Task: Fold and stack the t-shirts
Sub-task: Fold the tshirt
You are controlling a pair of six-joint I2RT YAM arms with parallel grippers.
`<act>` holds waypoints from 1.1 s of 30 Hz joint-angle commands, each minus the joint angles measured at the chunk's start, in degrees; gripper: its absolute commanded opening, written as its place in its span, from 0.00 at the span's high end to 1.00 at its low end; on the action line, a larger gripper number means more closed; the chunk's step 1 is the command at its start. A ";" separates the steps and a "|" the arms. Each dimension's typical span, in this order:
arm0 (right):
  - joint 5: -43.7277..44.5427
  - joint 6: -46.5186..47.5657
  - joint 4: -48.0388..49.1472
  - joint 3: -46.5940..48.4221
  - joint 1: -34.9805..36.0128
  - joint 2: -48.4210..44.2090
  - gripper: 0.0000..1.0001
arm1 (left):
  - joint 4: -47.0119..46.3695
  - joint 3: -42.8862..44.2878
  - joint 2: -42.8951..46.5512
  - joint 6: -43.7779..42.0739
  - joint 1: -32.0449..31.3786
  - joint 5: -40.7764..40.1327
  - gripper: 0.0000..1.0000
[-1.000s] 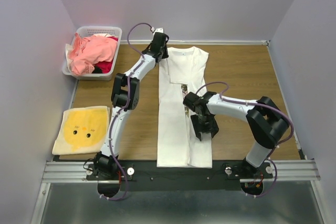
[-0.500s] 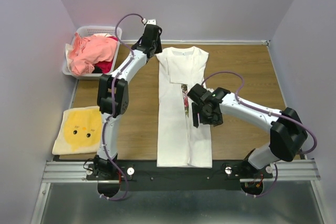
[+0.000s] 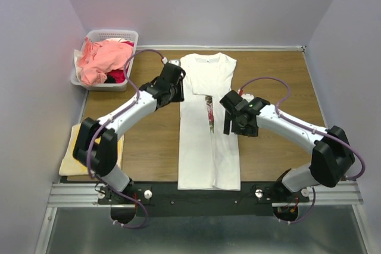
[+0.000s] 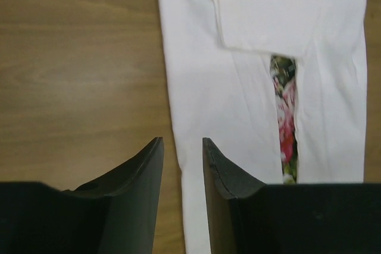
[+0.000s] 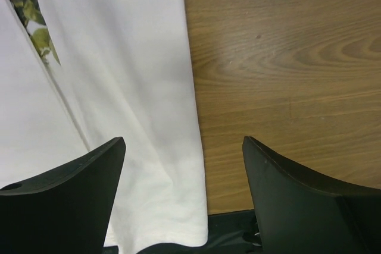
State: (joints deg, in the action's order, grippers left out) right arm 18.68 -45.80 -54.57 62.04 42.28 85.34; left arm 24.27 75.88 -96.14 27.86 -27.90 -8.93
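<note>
My left end effector (image 3: 171,82) hangs over the left edge of the white t-shirt (image 3: 208,147). Its fingers (image 4: 149,165) stand a narrow gap apart with nothing between them. From my left wrist, the shirt's long folded edge (image 4: 178,117) runs straight ahead of that gap, one finger over cloth and the other over bare tabletop (image 4: 77,69). Beyond my fingertips a sleeve is folded in across the chest, and a strip of floral print (image 4: 284,117) shows where the two folded sides nearly meet.

My right end effector (image 3: 233,120) is over the opposite edge of the same shirt, its fingers (image 5: 107,165) spread wide and empty. Beneath it the shirt's right edge (image 5: 187,87) passes between my fingers, cloth under one and wood (image 5: 286,57) under the other.

The shirt lies flat between my two end effectors as a long narrow strip, collar at the far end. Far off to the left of my left end effector, a white basket (image 3: 113,32) holds a salmon-pink t-shirt (image 3: 107,56) and a red one (image 3: 119,76).
</note>
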 commanded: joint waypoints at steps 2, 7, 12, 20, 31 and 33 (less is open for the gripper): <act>-2.76 0.45 6.74 -7.26 -2.47 -7.54 0.17 | 1.66 -16.88 17.60 11.41 -7.25 3.47 0.59; -8.65 0.18 9.65 -15.54 -2.47 -13.44 0.30 | 3.23 -29.46 30.20 19.41 -14.63 4.27 0.59; -11.55 1.76 10.44 -20.38 -2.47 -18.09 0.31 | 6.75 -35.35 35.76 27.06 -21.92 3.66 0.59; -16.21 0.72 11.32 -25.91 -2.12 -23.46 0.27 | 9.91 -38.70 32.25 37.00 -36.85 4.45 0.59; -18.15 -6.49 11.06 -28.64 1.57 -24.34 0.25 | 13.35 -44.67 37.51 48.87 -39.60 4.36 0.58; -17.89 -7.63 11.06 -29.08 2.10 -24.17 0.25 | 13.17 -45.64 37.51 49.84 -39.60 4.80 0.58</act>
State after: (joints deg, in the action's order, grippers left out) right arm 1.61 -49.36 -43.90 34.52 43.16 61.39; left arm 36.32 32.08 -59.72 72.60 -67.00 -4.21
